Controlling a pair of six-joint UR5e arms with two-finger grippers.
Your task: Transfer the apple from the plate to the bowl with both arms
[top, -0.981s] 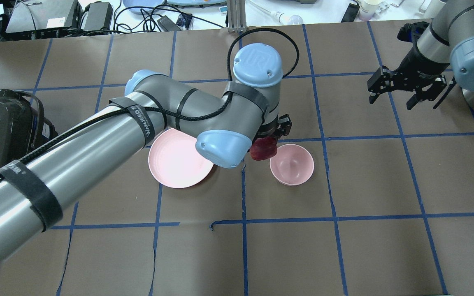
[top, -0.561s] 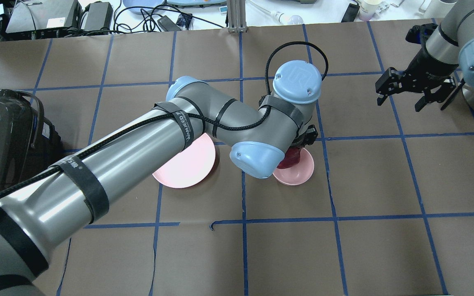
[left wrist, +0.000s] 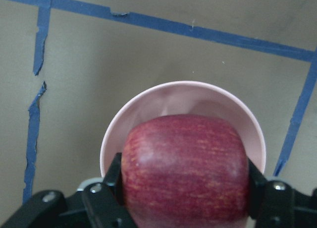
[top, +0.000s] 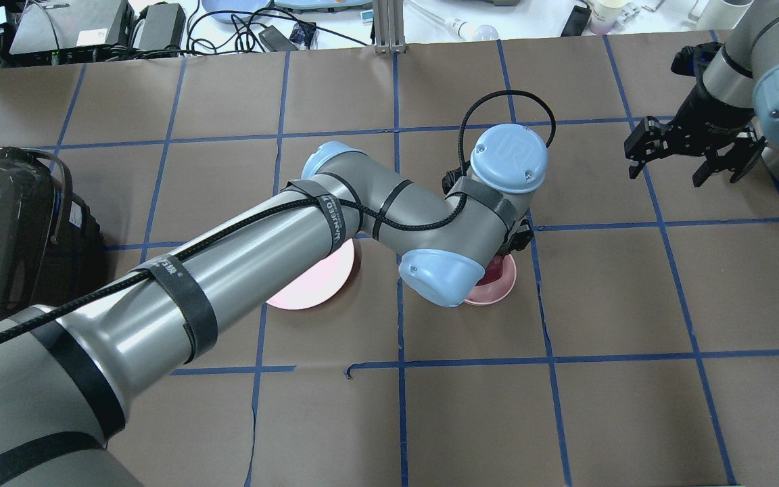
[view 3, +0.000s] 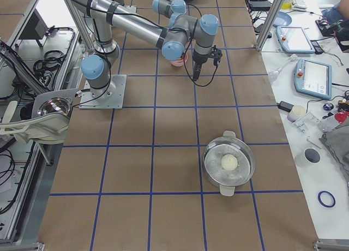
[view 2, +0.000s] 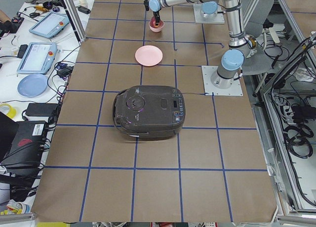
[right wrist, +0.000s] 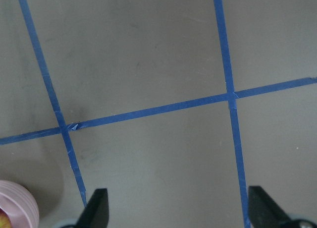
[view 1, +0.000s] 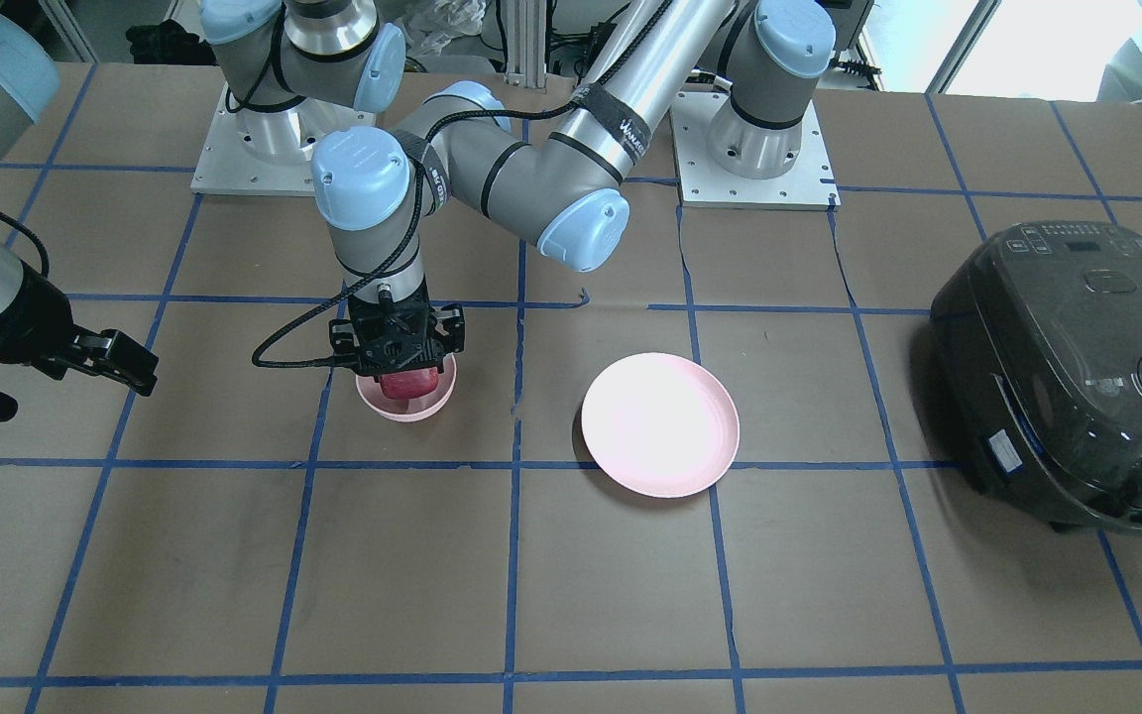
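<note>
The left gripper points straight down over the bowl, jaws clamped on the apple, one finger against each side of the fruit. In the front-facing view the apple sits low inside the bowl's rim; whether it touches the bowl's bottom cannot be told. The plate lies flat on the table, near the bowl but apart from it, with nothing on it. In the overhead view the left arm passes above the plate and hides part of it. The right gripper hangs over bare table well apart from the bowl, jaws apart and holding nothing; the bowl's rim shows in the lower left corner of its wrist view. A dark rice cooker stands to the right of the plate in the front-facing view.
</note>
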